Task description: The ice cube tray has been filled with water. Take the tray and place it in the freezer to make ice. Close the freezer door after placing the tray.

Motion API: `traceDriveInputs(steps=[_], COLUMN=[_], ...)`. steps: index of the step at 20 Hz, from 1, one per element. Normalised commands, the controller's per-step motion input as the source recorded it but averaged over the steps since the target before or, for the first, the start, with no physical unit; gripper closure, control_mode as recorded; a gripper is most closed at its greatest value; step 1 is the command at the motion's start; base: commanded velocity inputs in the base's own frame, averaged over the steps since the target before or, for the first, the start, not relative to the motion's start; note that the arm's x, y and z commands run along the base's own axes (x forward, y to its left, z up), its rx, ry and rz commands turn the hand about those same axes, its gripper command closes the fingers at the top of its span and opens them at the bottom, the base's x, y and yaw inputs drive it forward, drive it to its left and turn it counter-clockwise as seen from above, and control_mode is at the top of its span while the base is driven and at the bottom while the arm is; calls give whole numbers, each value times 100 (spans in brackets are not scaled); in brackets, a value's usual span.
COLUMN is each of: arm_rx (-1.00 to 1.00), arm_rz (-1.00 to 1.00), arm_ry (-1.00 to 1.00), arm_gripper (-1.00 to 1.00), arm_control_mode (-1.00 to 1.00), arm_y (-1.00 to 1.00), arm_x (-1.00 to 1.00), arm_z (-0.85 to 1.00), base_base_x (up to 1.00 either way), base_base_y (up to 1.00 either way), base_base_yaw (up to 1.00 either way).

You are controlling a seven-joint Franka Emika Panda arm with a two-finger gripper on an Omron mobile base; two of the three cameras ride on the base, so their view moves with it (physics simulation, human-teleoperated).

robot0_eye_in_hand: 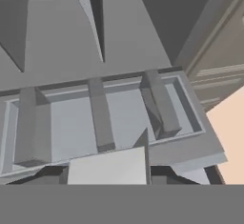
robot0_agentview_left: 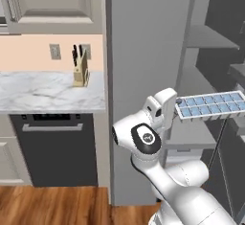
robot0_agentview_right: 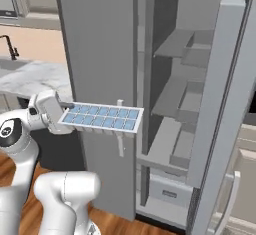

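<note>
Before the open freezer (robot0_agentview_right: 175,104), the tool (robot0_agentview_right: 62,110) grips the ice cube tray (robot0_agentview_right: 102,118) by one end.

A marbled worktop (robot0_agentview_left: 43,92) is seen left of the freezer (robot0_agentview_right: 170,109), and a knife block (robot0_agentview_left: 80,71) is stood upright on it near the wall. Pale grey shelves (robot0_agentview_right: 172,96) are stacked inside the freezer.

Your gripper's fingertips sit hidden behind the white hand and the near end of the pale blue ice cube tray (robot0_agentview_right: 101,118). The tall grey open freezer door (robot0_agentview_right: 220,129) runs off the frame's bottom edge. The wooden knife block (robot0_agentview_left: 80,73) is too small to count its knives.
</note>
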Motion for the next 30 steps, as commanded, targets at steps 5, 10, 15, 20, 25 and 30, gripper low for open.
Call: traceDriveInputs(steps=[5, 10, 15, 20, 25, 30], arm_rx=[0, 0, 0, 0, 0, 0], arm_rz=[0, 0, 0, 0, 0, 0], arm_ry=[0, 0, 0, 0, 0, 0], arm_gripper=[100, 100, 100, 100, 100, 100], arm_control_mode=[100, 100, 100, 100, 100, 100], arm_y=[0, 0, 0, 0, 0, 0], arm_x=[0, 0, 0, 0, 0, 0], arm_z=[0, 0, 0, 0, 0, 0], base_base_x=[8, 11, 9, 30, 24, 1], base_base_y=[-47, -50, -52, -31, -10, -20], base_base_yaw=[33, 31, 29, 27, 22, 18])
